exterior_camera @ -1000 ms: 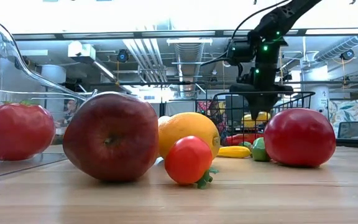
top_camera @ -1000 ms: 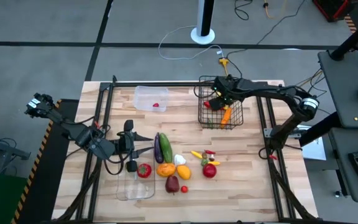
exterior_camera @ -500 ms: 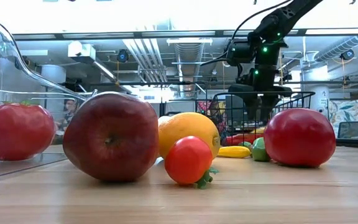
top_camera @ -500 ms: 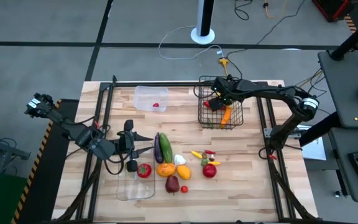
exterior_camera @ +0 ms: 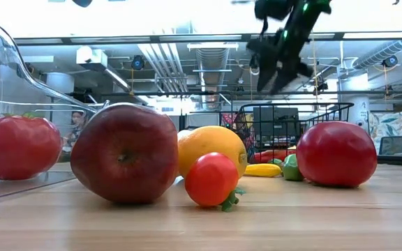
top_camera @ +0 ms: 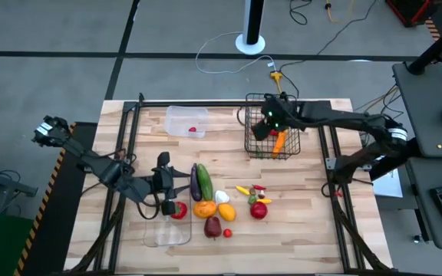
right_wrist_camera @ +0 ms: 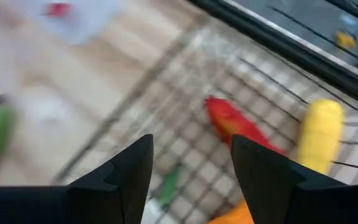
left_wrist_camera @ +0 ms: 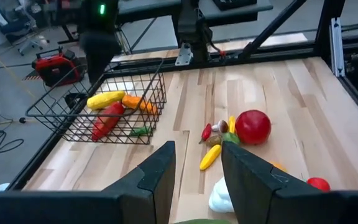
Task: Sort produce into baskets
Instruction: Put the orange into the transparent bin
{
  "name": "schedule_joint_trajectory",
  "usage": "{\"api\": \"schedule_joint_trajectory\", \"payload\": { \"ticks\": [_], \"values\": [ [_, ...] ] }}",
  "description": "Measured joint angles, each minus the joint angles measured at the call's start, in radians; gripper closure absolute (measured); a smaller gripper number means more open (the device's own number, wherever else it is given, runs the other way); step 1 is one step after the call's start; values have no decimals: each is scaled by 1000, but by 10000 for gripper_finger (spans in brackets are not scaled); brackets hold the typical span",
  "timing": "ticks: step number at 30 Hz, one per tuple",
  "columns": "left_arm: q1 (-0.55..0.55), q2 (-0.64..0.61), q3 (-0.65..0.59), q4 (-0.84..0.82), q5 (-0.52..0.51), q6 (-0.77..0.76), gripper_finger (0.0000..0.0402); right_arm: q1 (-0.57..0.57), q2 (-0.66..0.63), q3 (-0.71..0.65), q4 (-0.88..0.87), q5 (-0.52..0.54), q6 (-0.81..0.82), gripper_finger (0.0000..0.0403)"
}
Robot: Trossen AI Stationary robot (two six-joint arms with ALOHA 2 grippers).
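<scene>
My right gripper [top_camera: 266, 123] hangs open above the black wire basket [top_camera: 273, 138], clear of its rim in the low view [exterior_camera: 278, 64]. A yellow piece [right_wrist_camera: 319, 134], a red pepper [right_wrist_camera: 232, 124] and an orange carrot [top_camera: 280, 142] lie in the basket. My left gripper [top_camera: 178, 186] stands open over the table's left middle, beside the eggplant [top_camera: 196, 182] and the cucumber [top_camera: 205, 182]; nothing lies between its fingers [left_wrist_camera: 197, 158]. The remaining produce lies in a cluster on the table around a white bulb [top_camera: 222, 197].
A long clear tray [top_camera: 163, 234] at the near left holds a tomato [top_camera: 177, 209]. A small clear tub [top_camera: 184, 120] at the far left holds one red piece. A black frame [top_camera: 206, 103] runs around the table. Bare wood lies right of the red tomato [top_camera: 258, 209].
My right gripper, down inside the wire basket with a yellow piece between its fingers, has opened and let it drop among the other produce there. It has then risen clear above the basket's rim and tipped.
</scene>
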Motion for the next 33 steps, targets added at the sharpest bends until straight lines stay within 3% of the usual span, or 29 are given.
{"api": "schedule_joint_trajectory", "payload": {
  "ticks": [11,17,24,33],
  "values": [
    [0,49,1,20,1,0,287,421,-78,5,7,-4,141,197],
    [0,56,2,21,2,8,287,602,-36,16,-1,-1,9,197],
    [0,55,2,26,2,8,287,715,30,14,-6,7,-65,197],
    [0,55,2,36,2,6,287,765,150,13,104,30,-80,197]
  ]
}}
